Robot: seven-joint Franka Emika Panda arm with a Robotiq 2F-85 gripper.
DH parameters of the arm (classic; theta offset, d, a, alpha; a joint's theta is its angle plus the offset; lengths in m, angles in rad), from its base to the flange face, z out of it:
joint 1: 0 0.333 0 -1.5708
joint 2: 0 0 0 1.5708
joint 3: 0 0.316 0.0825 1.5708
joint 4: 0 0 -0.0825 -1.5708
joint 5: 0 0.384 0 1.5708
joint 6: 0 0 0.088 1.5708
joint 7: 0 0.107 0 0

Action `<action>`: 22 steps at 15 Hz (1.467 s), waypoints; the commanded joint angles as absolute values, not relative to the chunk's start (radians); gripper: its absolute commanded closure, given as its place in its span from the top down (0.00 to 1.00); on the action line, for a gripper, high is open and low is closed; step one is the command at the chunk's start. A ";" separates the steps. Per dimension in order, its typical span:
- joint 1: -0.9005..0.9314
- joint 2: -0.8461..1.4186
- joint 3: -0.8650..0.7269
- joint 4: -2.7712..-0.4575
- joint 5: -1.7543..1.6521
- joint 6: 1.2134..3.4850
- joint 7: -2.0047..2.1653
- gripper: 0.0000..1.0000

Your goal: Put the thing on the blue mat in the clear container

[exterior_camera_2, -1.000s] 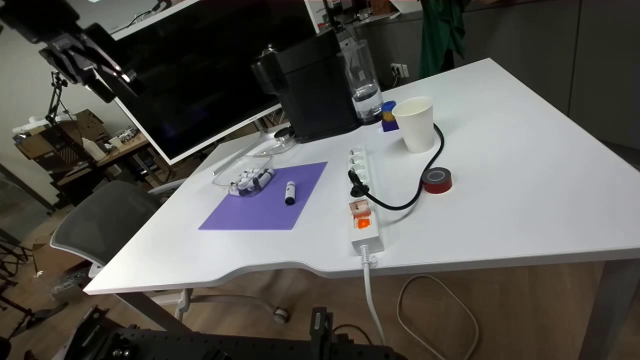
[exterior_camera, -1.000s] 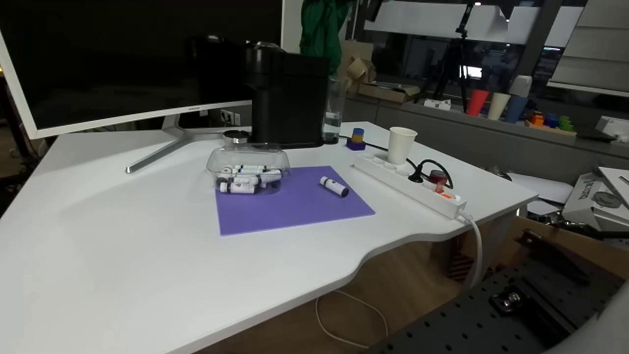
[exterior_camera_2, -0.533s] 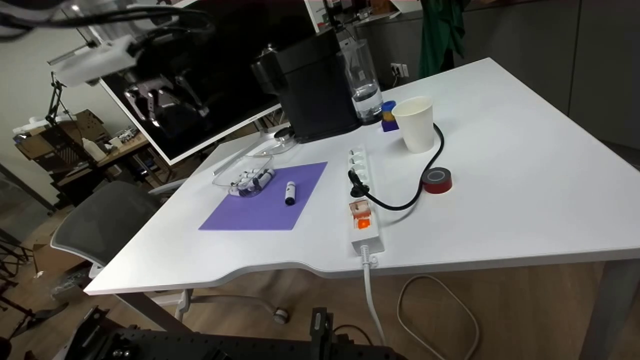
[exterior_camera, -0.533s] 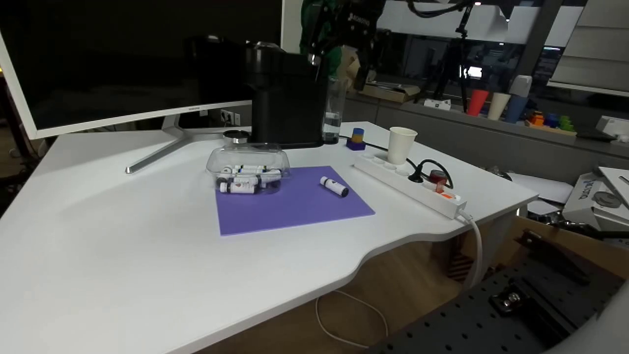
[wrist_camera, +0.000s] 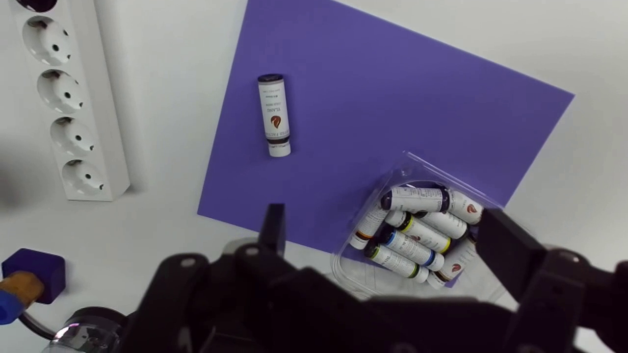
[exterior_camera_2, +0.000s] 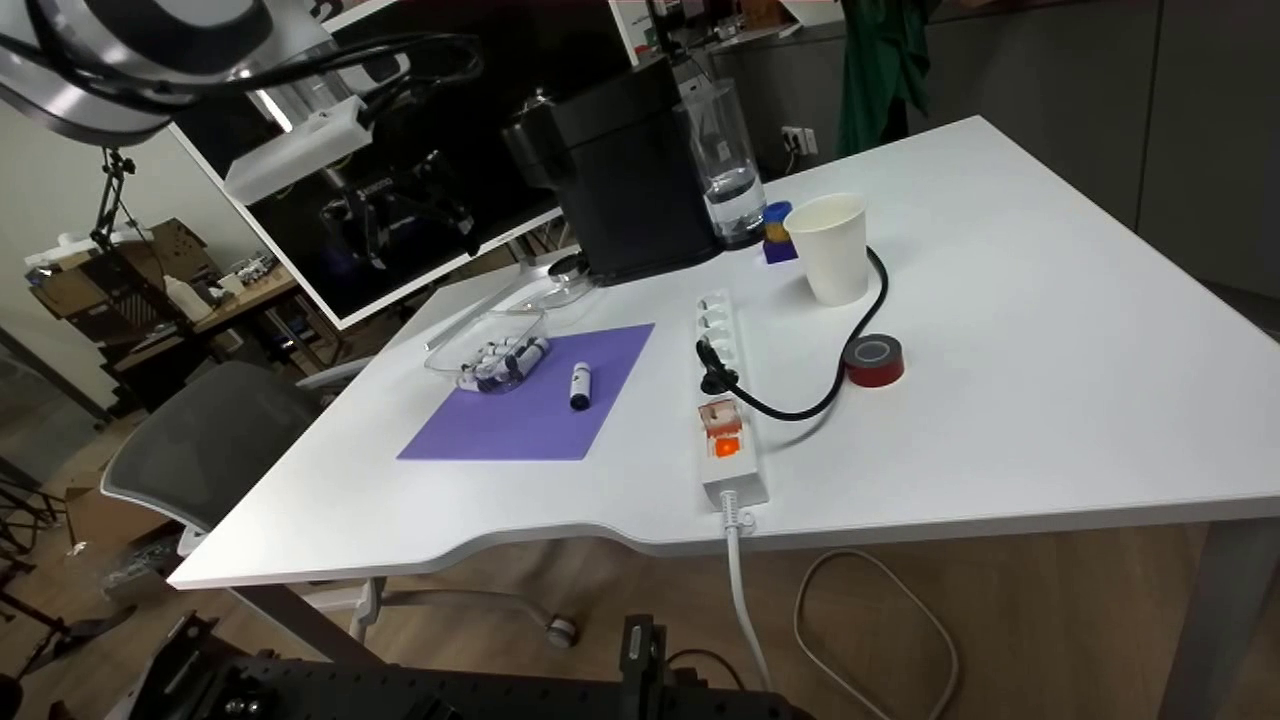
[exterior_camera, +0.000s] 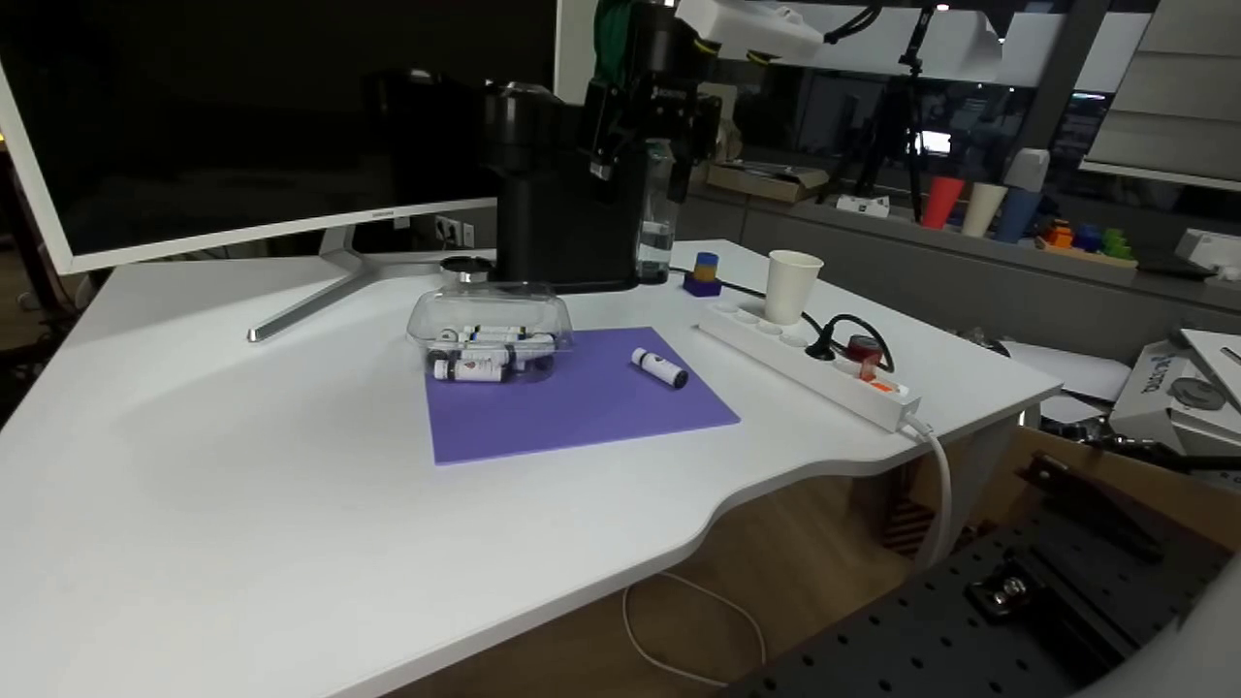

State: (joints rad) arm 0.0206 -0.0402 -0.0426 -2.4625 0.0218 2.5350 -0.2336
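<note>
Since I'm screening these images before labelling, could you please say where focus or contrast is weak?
In the wrist view, the end effector looks blurred, while the lone bottle on the mat is much sharper; in both exterior views, the end effector contrasts poorly with the dark monitor or, partly, the black machine.

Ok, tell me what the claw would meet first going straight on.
Probably the container, which the open claw partly frames in the wrist view; depth is unclear, so perhaps the mat instead.
</note>
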 commanded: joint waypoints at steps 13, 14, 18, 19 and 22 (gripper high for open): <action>-0.075 0.352 -0.066 -2.271 -0.162 2.565 -0.316 1.00; -0.074 0.375 -0.062 -2.253 -0.167 2.571 -0.318 1.00; -0.079 0.448 -0.049 -2.194 -0.180 2.564 -0.324 1.00; -0.080 0.465 -0.046 -2.183 -0.179 2.564 -0.326 1.00; -0.081 0.503 -0.036 -2.159 -0.176 2.563 -0.332 1.00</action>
State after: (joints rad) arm -0.0709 0.4623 -0.0488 -2.2063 -0.1625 2.5794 -0.3262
